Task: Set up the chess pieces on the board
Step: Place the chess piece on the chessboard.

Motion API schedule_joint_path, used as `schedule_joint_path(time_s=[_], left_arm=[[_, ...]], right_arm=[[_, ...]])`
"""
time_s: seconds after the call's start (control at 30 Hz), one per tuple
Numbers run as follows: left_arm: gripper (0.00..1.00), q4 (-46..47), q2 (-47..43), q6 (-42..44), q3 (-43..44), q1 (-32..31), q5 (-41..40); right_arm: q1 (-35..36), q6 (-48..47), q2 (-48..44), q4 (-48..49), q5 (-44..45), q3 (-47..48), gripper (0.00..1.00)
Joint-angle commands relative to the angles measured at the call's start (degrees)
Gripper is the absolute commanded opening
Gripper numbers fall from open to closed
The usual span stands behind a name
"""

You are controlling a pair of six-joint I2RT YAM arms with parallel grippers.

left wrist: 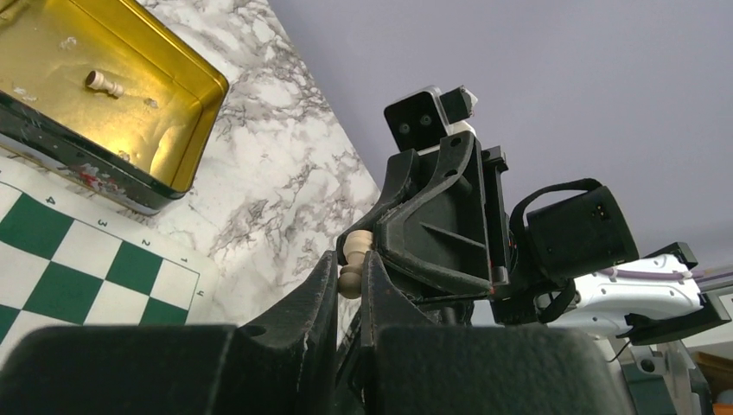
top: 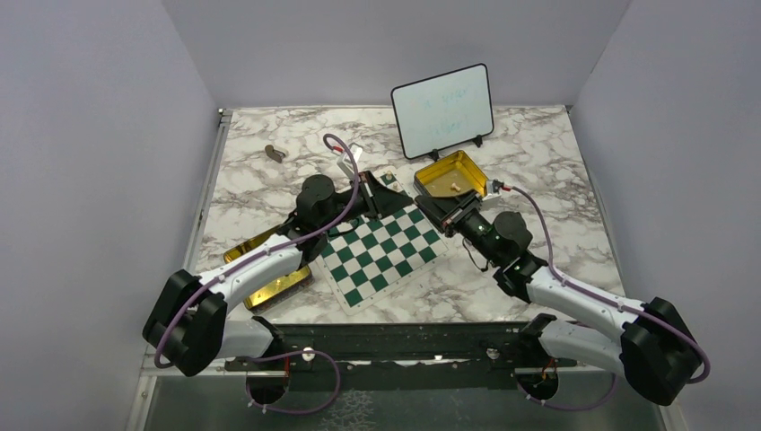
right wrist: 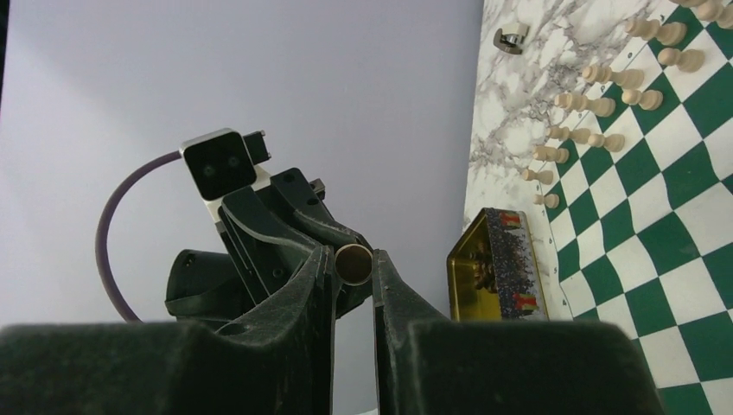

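Board (top: 381, 256): dark green and white checks, thin white border.
Chess pieces (right wrist: 596, 108): pale beige wood.
Held piece (left wrist: 353, 264): pale beige.
Tin (left wrist: 60, 104): gold inside, dark outer wall flecked with red.
Second tin (right wrist: 510, 264): gold edges, dark speckled face, red touches.
Table (top: 556, 162): white marble, grey veining.
Whiteboard (top: 442, 109): white, black frame.
Cable (right wrist: 104, 242): purple.

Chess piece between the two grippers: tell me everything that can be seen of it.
The chess piece is small and pale beige, turned wood by its look, with rounded bulges along its body. It is held in the air, pinched by the left gripper and clamped by the right gripper too. A round end faces the right wrist camera. Its type is unclear.
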Motion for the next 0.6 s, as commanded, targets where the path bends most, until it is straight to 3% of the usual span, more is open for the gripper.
schedule_joint_path(time_s=[0.0, 0.2, 0.33, 0.43, 0.57], left_arm=[[0.00, 2.82, 0.68, 1.56, 1.19, 1.76, 0.61], [0.00, 1.34, -0.25, 3.19, 2.04, 1.85, 0.81], [0.00, -4.53, -1.26, 6.48, 3.46, 2.35, 0.89], [0.00, -15.06, -2.15, 11.99, 6.45, 2.71, -0.05], [0.00, -35.85, -2.61, 22.58, 13.34, 2.85, -2.54]], right_arm=[[0.00, 0.68, 0.26, -0.99, 2.05, -0.95, 0.10], [0.06, 3.50, 1.43, 2.21, 1.25, -2.77, 0.09], [0.03, 1.31, -0.03, 0.44, 1.13, -4.16, 0.25], [-0.01, -0.97, -2.98, -1.27, 2.21, -6.19, 0.36], [-0.02, -6.00, -9.20, -7.85, 3.62, -7.40, 0.52]])
